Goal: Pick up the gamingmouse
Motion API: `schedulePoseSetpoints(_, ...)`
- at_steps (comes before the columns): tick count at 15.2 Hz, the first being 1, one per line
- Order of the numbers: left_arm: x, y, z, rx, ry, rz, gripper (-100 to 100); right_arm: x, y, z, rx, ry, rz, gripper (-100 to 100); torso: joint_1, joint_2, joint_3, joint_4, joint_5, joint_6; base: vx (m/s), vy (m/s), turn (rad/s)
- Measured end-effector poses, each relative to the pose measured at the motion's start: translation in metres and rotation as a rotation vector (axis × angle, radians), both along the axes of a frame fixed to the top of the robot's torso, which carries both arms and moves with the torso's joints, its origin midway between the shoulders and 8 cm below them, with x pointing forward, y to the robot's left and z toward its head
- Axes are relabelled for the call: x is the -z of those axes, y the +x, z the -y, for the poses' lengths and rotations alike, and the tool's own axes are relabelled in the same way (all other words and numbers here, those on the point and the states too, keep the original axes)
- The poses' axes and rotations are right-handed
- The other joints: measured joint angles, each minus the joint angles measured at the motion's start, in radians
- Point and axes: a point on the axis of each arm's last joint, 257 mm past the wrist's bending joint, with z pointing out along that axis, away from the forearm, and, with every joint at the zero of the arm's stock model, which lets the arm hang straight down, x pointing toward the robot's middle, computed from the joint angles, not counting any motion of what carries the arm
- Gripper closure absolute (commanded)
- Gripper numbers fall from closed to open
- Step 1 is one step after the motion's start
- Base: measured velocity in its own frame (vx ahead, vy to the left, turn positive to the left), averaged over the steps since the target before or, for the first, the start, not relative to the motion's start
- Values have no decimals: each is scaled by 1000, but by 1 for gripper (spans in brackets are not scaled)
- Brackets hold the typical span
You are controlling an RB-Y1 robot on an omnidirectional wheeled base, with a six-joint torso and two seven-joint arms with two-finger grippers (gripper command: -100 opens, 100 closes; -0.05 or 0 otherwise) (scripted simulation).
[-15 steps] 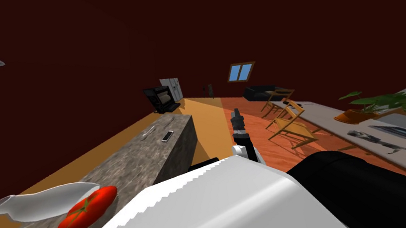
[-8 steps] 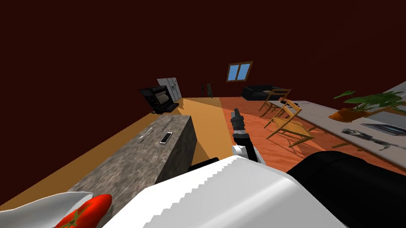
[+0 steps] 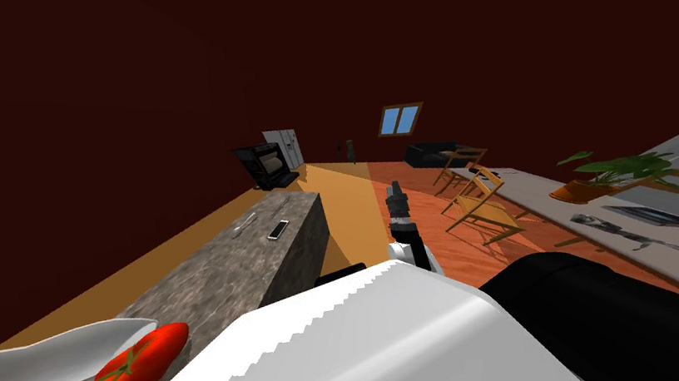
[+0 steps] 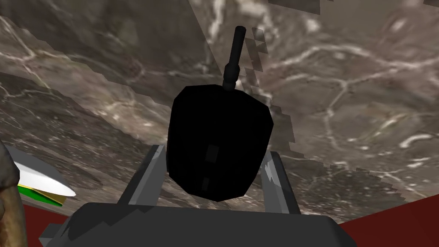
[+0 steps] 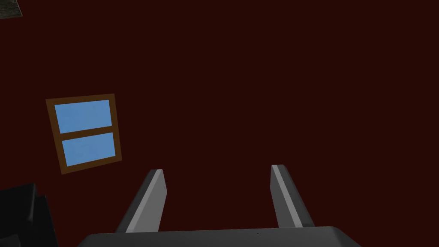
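My left hand [image 4: 214,149] is clamped on the mouse [image 4: 216,124]. Its two fingers [image 4: 150,180] press the black shell from either side, and the shell sits deep between them, close to the dark body of the hand. The mouse is plain black and rounded, with a short black cable stub [image 4: 233,55] sticking out of the end farthest from my hand. Behind it lies the tabletop [image 4: 343,107], grey-brown stone with pale veins. I cannot tell whether the mouse rests on that stone or hangs just clear of it.

Off to one side of the mouse, also over the tabletop, lies a white dish-like thing [image 4: 38,178] with a bit of green and yellow under its edge.

From my head camera the tabletop [image 3: 240,266] runs away from me as a long stone slab. On its near end there is a red tomato [image 3: 131,370], with a white scoop-shaped thing [image 3: 43,358] touching it. On the far end lie a small phone [image 3: 278,229] and a couple of thin utensils [image 3: 248,221] just beyond it.

My right hand [image 3: 394,189] is raised beside the tabletop's far end, out over the floor. Its fingers [image 5: 150,197] stand apart with nothing between them.
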Motion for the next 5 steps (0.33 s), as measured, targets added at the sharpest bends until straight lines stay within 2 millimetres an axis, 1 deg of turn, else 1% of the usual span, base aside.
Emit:
schedulePoseSetpoints(2,-2,0,0,-1,1,1,100,0,0,0,0,0,0,0,0,0,0,0,-1,0,4,-2,16)
schedulePoseSetpoints(5,-14,0,1,-5,2,-1,100,0,0,0,0,0,0,0,-1,-1,0,0,-1,0,8,-4,1)
